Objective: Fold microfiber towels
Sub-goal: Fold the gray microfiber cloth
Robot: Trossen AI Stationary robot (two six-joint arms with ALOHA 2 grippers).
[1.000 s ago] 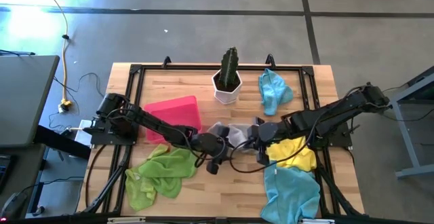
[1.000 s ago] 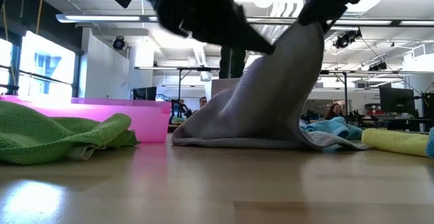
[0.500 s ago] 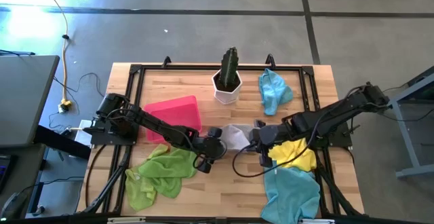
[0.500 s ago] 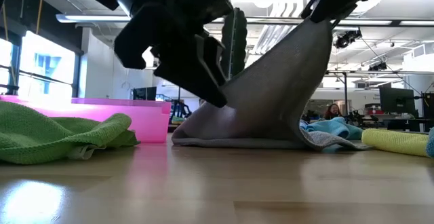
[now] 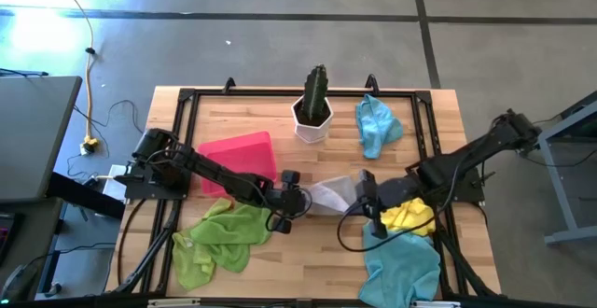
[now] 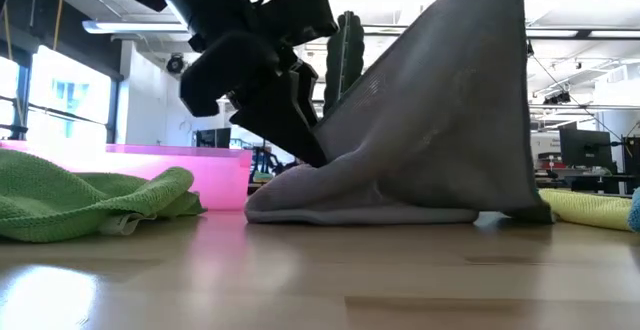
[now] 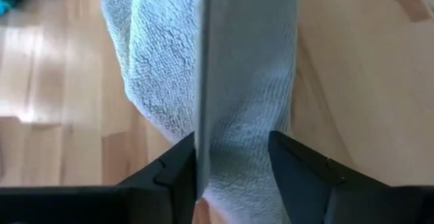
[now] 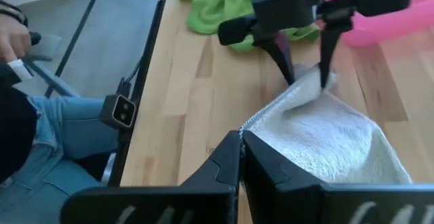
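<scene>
At table centre: the grey towel (image 5: 331, 192) lies between the 2 grippers; one edge rests on the wood, the other is lifted high, so in the low view it stands like a tent (image 6: 420, 140)
Right gripper (image 5: 362, 194): fingers closed on the raised edge of the grey towel; in its wrist view the 2 dark fingers (image 8: 239, 157) are pressed together with the cloth corner between them
Left gripper (image 5: 300, 196): at the low end of the grey towel, fingers apart, one on each side of the cloth (image 7: 237, 95); whether they press it I cannot tell
Lime green towel (image 5: 219, 238): crumpled, near front left of the table, beside the left arm
Yellow towel (image 5: 410, 217): just under the right arm; it touches the light blue towel (image 5: 401, 266) at the front right
Second light blue towel (image 5: 376, 124): at back right, well apart from the others
Pink tray (image 5: 238, 159): back left, behind the left arm
Cactus pot (image 5: 313, 112): at the back, middle
Person (image 8: 27, 108): beside the table, seen in the right wrist view
</scene>
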